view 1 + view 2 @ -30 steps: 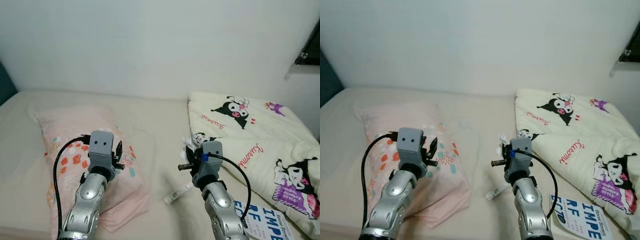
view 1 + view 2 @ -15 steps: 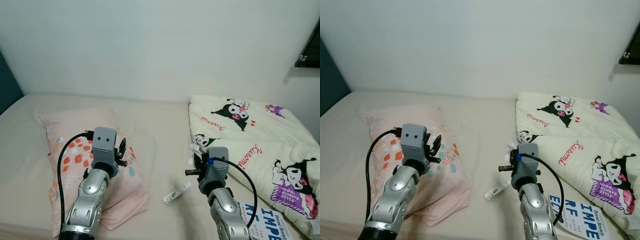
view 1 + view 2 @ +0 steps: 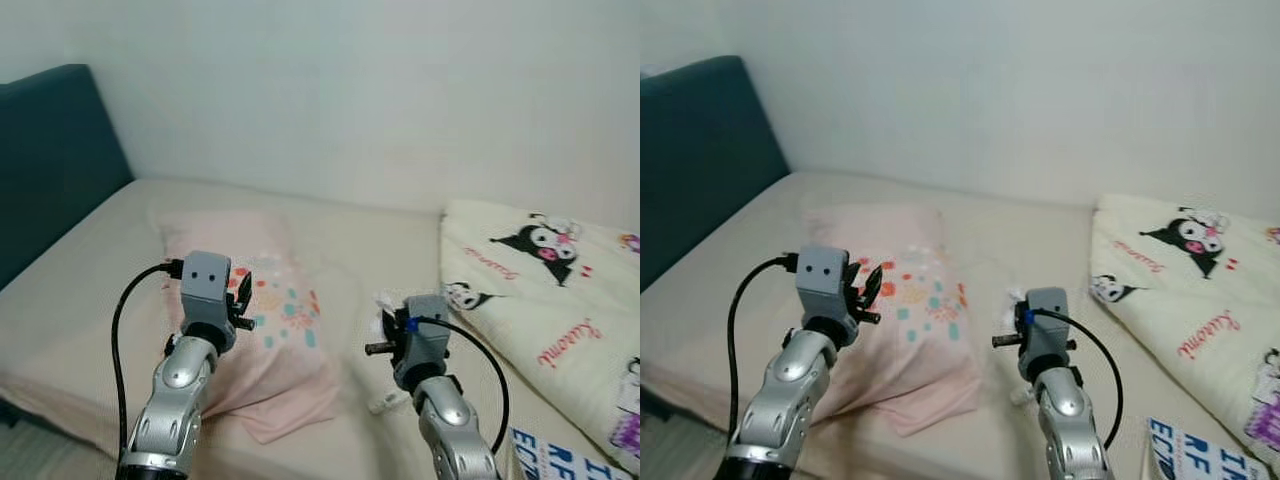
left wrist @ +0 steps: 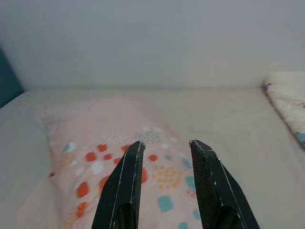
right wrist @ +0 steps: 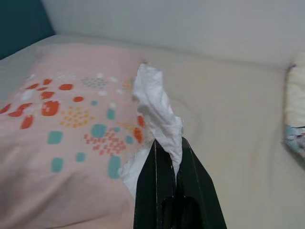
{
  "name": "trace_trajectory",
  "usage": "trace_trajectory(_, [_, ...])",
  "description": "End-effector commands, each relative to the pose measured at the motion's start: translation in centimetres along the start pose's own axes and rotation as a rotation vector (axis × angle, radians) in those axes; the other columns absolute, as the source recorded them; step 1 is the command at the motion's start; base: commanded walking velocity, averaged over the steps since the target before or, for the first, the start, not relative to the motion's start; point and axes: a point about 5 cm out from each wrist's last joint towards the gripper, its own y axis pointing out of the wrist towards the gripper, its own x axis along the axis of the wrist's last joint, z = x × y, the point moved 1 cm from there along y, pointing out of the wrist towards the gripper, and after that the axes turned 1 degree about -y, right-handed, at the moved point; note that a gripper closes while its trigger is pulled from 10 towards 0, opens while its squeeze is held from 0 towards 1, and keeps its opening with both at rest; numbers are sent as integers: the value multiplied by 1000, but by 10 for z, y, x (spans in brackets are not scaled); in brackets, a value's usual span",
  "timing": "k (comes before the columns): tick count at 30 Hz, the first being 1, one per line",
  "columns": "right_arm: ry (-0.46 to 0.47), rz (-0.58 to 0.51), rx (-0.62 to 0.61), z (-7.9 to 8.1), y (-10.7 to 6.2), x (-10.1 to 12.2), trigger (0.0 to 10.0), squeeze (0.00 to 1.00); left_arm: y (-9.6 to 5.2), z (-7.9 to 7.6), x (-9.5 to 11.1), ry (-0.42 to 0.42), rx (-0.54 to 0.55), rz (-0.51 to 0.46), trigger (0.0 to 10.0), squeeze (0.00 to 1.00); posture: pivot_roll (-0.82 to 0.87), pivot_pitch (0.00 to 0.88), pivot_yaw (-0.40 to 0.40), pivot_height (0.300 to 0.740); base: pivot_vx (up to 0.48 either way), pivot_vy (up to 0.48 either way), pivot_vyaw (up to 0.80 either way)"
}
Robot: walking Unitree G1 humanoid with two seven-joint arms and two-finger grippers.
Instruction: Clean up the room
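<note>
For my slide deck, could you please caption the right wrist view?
Right gripper pinching a crumpled white tissue to the right of the pink patterned pillow.

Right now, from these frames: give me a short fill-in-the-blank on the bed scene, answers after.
1. The right gripper is shut on a crumpled white ____.
2. The left gripper hovers with its fingers ____ above the pink pillow.
3. The cartoon-print blanket lies on the robot's ____ side of the bed.
4. The headboard at the bed's left end is dark ____.

Missing words: tissue; open; right; teal
</note>
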Motion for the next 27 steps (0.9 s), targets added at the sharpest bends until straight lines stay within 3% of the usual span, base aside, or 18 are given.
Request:
trace_trajectory(1, [7,20,22,6,0,-3,10000,0,-3,3,-2,0,2,17,10000,0,53,2,-9,740,0,0,800])
trace_trajectory(13, [26,24,59,12,9,-2,10000,0,-8,12,-3,16,35,29,10000,0,80,4,-30,740,0,0,800])
trace_trajectory(27, [33,28,99,18,11,-2,10000,0,-10,12,-4,14,34,42,10000,0,79,7,-28,740,0,0,800])
